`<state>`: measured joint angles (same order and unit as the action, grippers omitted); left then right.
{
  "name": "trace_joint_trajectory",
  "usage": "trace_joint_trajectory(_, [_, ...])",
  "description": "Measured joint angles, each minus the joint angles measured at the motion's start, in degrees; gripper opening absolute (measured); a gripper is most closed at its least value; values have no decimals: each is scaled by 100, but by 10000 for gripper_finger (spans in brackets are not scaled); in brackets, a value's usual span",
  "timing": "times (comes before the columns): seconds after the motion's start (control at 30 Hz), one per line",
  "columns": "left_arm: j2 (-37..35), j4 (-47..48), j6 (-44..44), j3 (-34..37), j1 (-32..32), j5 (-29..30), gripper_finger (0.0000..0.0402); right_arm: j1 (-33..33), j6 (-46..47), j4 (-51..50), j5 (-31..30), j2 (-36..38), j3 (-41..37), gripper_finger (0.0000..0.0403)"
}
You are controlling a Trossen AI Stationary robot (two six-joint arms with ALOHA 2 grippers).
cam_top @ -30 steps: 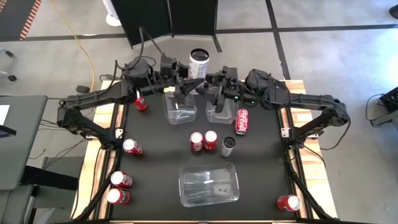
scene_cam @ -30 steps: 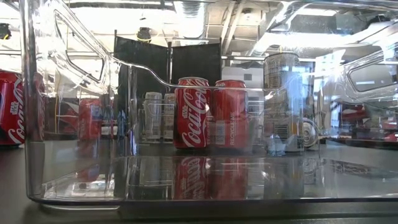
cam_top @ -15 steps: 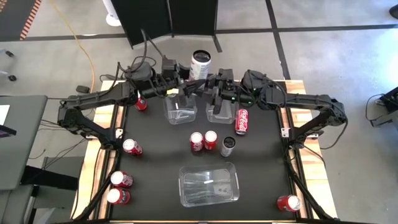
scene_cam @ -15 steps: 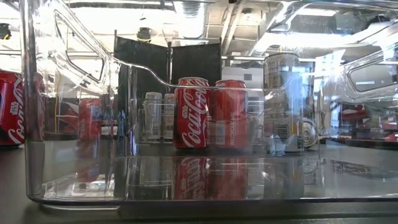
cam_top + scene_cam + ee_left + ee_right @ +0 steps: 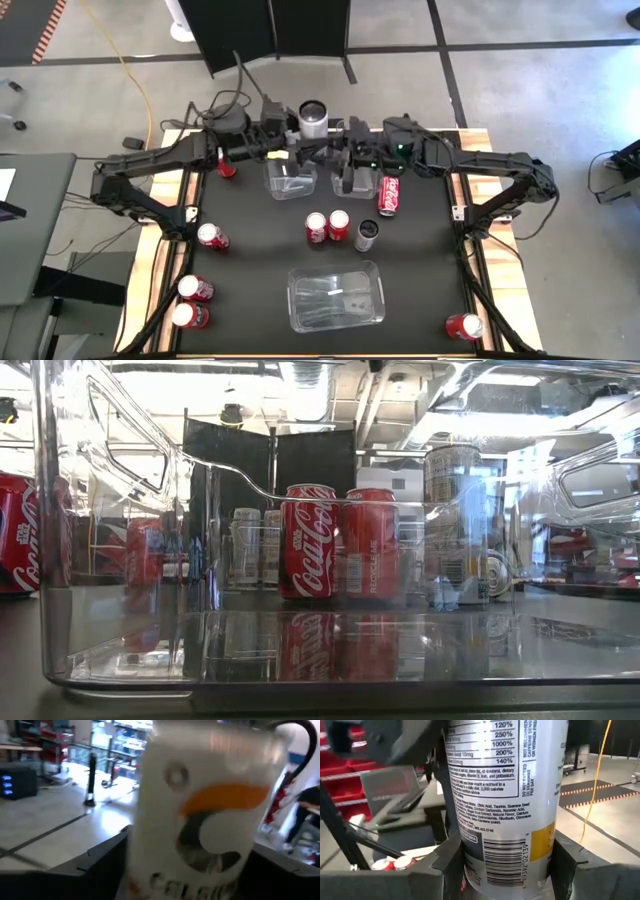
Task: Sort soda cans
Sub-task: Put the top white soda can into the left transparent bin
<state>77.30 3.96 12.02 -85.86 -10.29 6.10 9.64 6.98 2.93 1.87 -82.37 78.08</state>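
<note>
black tabletop (image 5: 250, 300) carries scattered red cans; at twelve o'clock a tall white-and-silver drink can (image 5: 313, 118) stands upright (above two clear bins) between left claw (image 5: 292, 150) and right claw (image 5: 340, 152), the right grasping it; left's grip unclear.

Workshop — red parts bins (image 5: 340, 775)

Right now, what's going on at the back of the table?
Both arms meet at the table's far edge over a white Celsius can. The right gripper has closed on it; the left gripper sits beside it. Two clear bins stand just below. Red cans wait mid-table, one red can lies on its side.
</note>
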Motion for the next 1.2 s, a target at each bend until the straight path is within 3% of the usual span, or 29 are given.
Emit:
trace_joint_trajectory(0.23, [-312, 561, -98, -2, -27, 94, 323, 32, -320, -697, -66, 7, -2, 210])
trace_joint_trajectory(0.53, [-383, 915, 233, -2, -45, -47, 324, 31, -541, -831, -42, 9, -4, 210])
trace_joint_trajectory(1.2, [-300, 571, -84, 0, -45, -75, 325, 12, -555, -918, -17, -33, -4, 211])
